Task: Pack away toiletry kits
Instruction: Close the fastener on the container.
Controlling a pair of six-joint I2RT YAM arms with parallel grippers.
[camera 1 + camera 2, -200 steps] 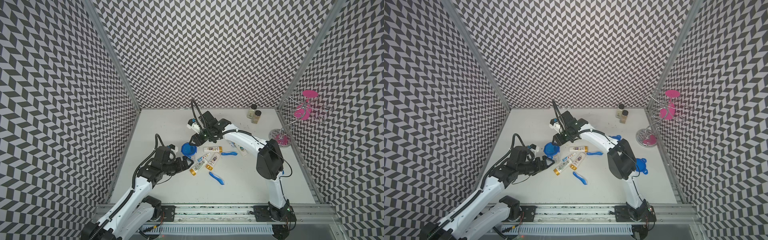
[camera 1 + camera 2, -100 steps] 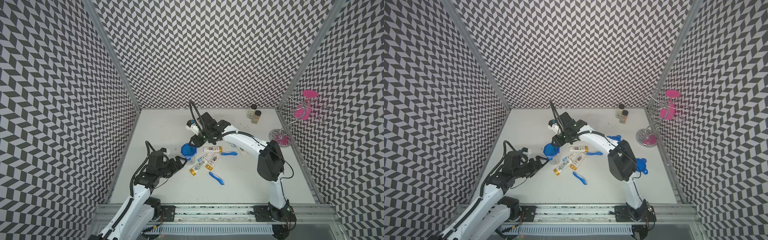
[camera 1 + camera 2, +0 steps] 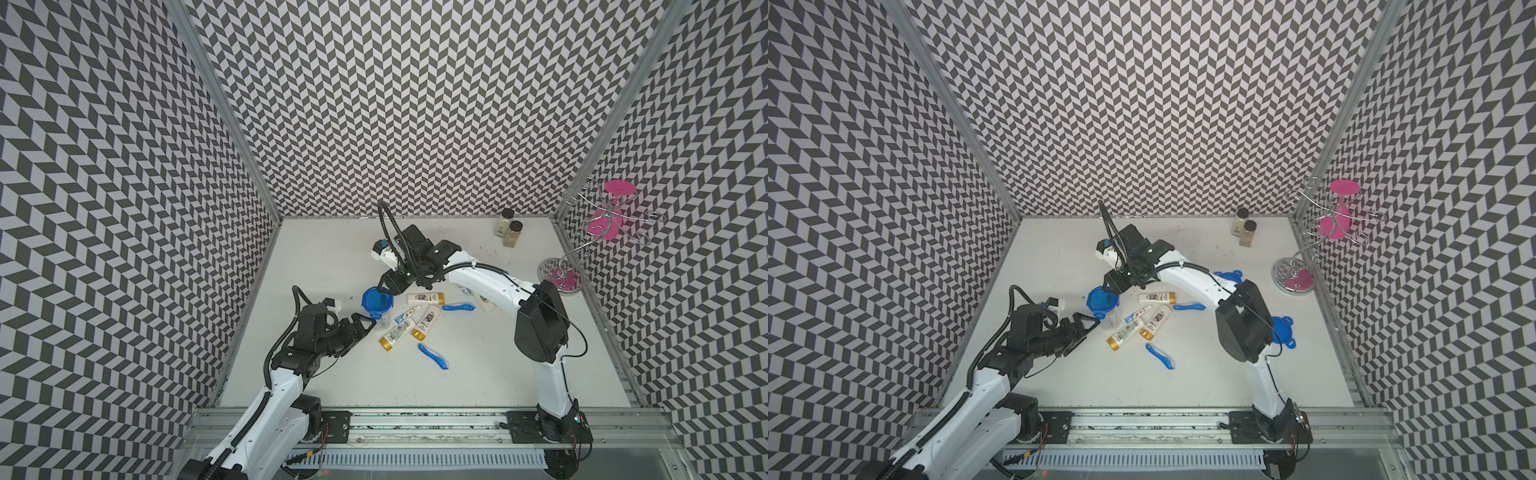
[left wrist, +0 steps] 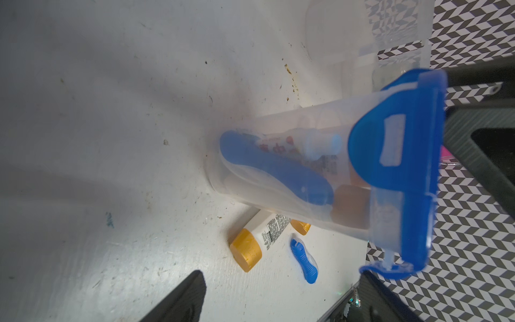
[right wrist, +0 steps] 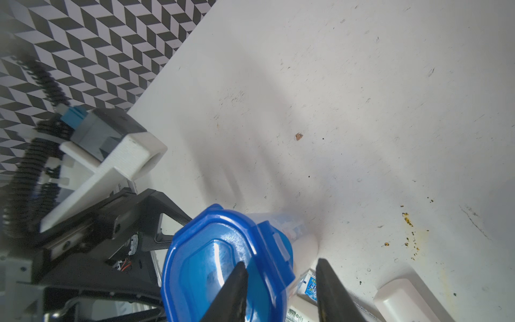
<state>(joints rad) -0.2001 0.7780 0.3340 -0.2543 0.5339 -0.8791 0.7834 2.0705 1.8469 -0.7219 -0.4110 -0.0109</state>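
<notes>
Blue lid (image 3: pixel 377 300) caps the cup (image 3: pixel 384 321): steady it with the wide-open left gripper (image 3: pixel 365 326); press tabs using the half-open right gripper (image 5: pixel 281 263).

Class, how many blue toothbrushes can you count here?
3 toothbrushes. One inside the lidded cup; one beside the tubes; one alone nearer the front rail. More may be hidden.

cup (image 4: pixel 264 200): moulded in clear, smooth plastic | lid (image 5: pixel 211 264): finished in glossy blue plastic | worktop (image 5: pixel 362 97): matt white, seen scuffed and stained | stand (image 3: pixel 560 277): formed of shiny metal wire
</notes>
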